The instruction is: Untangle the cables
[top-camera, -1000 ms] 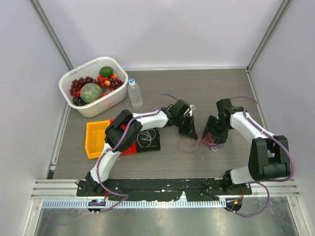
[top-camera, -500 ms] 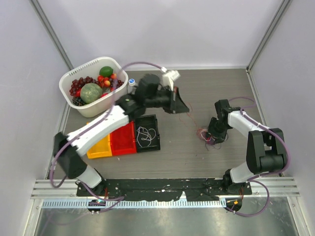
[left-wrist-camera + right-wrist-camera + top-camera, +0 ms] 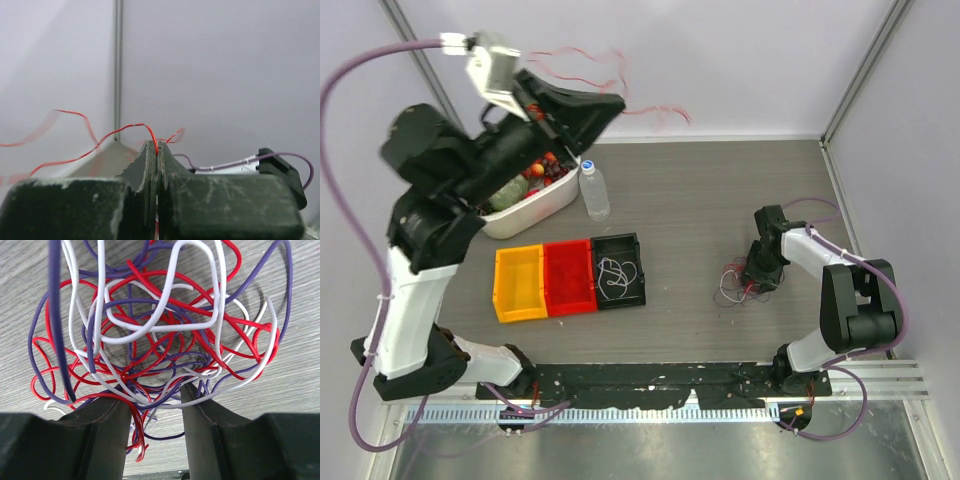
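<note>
A tangle of red, white and dark purple cables [image 3: 732, 284] lies on the table at the right. It fills the right wrist view [image 3: 155, 325]. My right gripper [image 3: 754, 276] sits low over the tangle's right side. Its jaws stand apart [image 3: 156, 400], and several strands cross the gap and drape over the fingertips. My left gripper [image 3: 607, 103] is raised high at the back left, shut on one red cable [image 3: 588, 62] that trails in the air behind it. In the left wrist view the red cable [image 3: 100, 141] runs out of the closed jaws [image 3: 156, 149]. A white cable [image 3: 616, 274] lies coiled in the black bin.
Yellow [image 3: 518, 283], red [image 3: 570, 277] and black [image 3: 638, 250] bins stand in a row at left centre. A white basket of fruit [image 3: 542, 208] at the back left is partly hidden by the left arm. A water bottle [image 3: 594, 190] stands beside it.
My left arm has swung up and back from the tangle to high at the back left, drawing a red cable free. The right gripper has stayed at the tangle.
</note>
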{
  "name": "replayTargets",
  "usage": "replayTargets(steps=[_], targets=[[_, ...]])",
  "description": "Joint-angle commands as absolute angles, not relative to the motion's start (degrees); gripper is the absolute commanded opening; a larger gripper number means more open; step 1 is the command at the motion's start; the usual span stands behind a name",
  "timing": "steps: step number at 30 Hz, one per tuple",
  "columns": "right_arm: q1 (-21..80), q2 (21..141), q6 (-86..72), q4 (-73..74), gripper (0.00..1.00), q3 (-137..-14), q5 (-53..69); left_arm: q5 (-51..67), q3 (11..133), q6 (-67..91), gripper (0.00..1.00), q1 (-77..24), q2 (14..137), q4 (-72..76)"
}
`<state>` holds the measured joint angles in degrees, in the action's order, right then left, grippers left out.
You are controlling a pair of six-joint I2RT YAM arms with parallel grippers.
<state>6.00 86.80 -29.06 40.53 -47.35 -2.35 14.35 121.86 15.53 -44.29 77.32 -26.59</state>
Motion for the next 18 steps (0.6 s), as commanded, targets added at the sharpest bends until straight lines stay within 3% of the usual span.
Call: replayTargets(steps=[1, 9, 13, 18], targets=[[5.71, 87.36, -28.39, 38.85, 0.47, -46.76, -7.38, 8.71, 129.19, 9.41, 0.0, -44.38, 77.43, -31.64], [5.8, 86.57, -27.16, 38.41, 0.49, -46.84, -5.45, 0.46, 129.73, 12.04, 0.0, -44.38, 76.38, -33.83], [5.8, 85.87, -26.9, 38.06, 0.49, -46.76, -5.01, -19.03, 128.41, 16.16, 0.0, -44.38, 76.55, -41.81], [5.8, 85.69, -26.81, 37.71, 0.49, -46.41, -3.96, -26.28, 121.4, 19.94, 0.0, -44.38, 74.37, -48.25]])
